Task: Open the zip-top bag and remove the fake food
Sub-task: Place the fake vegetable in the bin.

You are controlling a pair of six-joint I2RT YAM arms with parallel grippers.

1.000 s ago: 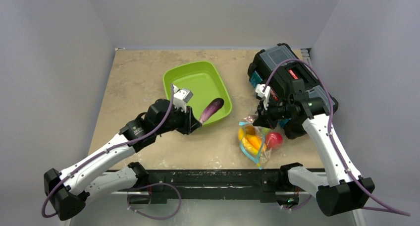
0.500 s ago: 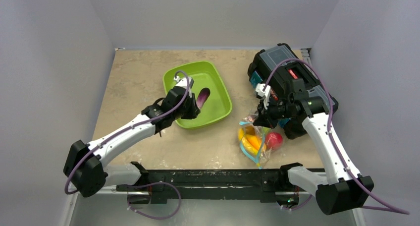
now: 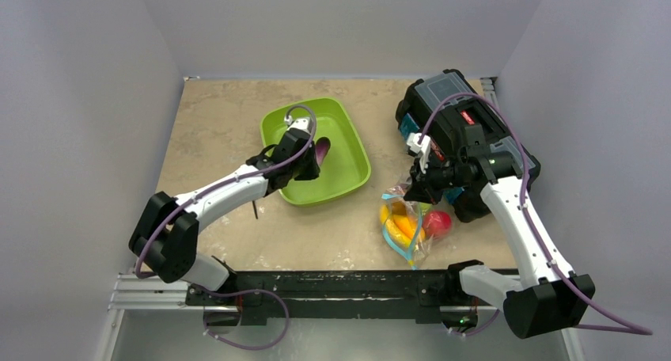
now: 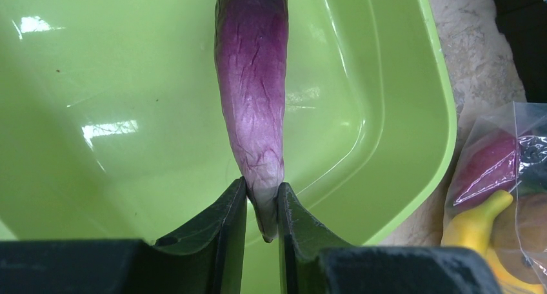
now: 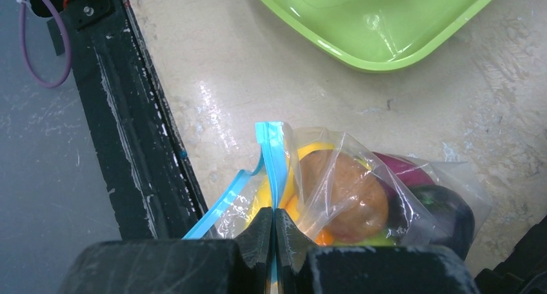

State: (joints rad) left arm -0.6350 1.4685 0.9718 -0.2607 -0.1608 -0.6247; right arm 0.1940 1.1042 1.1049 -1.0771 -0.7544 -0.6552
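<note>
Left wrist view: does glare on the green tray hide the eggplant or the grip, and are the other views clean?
Left wrist: white highlights on the green tray, none over the eggplant, sharp where the left tool pinches its tip. Right wrist: sheen on the table and zip-top bag, contents readable. Top external: even soft light, nothing washed out.
</note>
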